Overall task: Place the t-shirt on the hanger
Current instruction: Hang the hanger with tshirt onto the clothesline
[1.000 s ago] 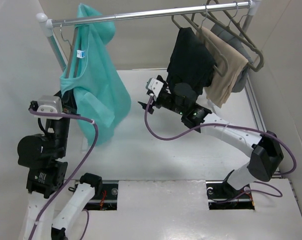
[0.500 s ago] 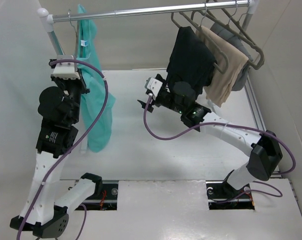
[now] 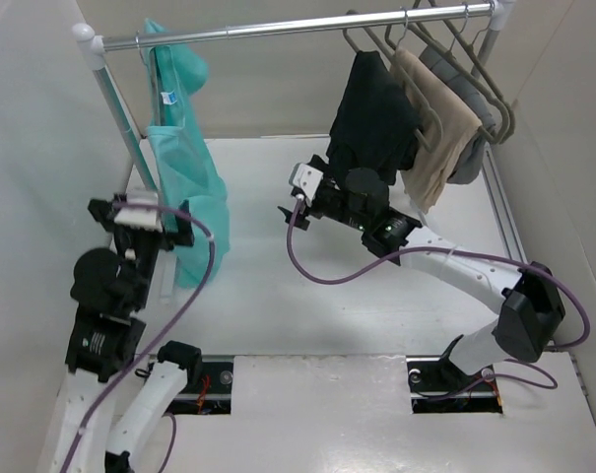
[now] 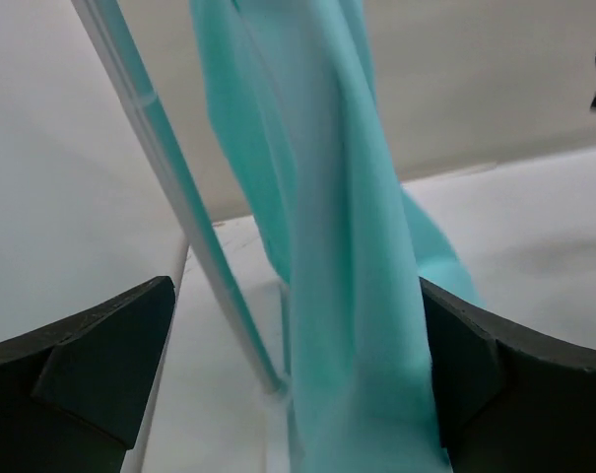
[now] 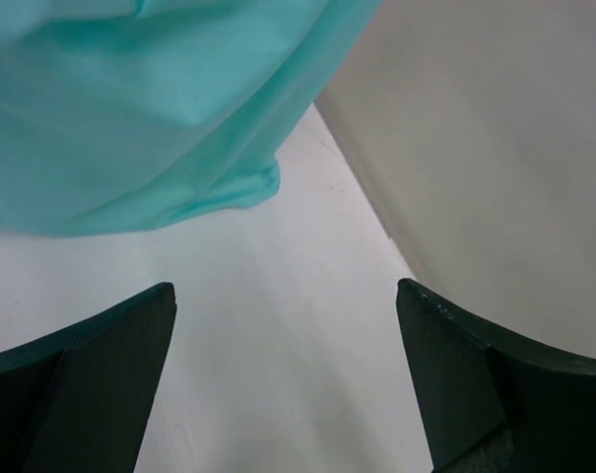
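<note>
Where the t-shirt hung: from the rail, beside the left post.
Left gripper: fingers stood apart, cloth ahead, unclamped.
Right gripper: fingers stood apart, empty.
Doing it well: probably needed even shoulders and a slow retreat without snagging cloth.

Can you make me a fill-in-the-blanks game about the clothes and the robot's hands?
1. The teal t-shirt hangs at the ____ end of the rail.
2. The black garment hangs between the t-shirt and the ____ garment.
3. The left hand and the right hand are both ____.
Missing words: left; beige; open.
</note>
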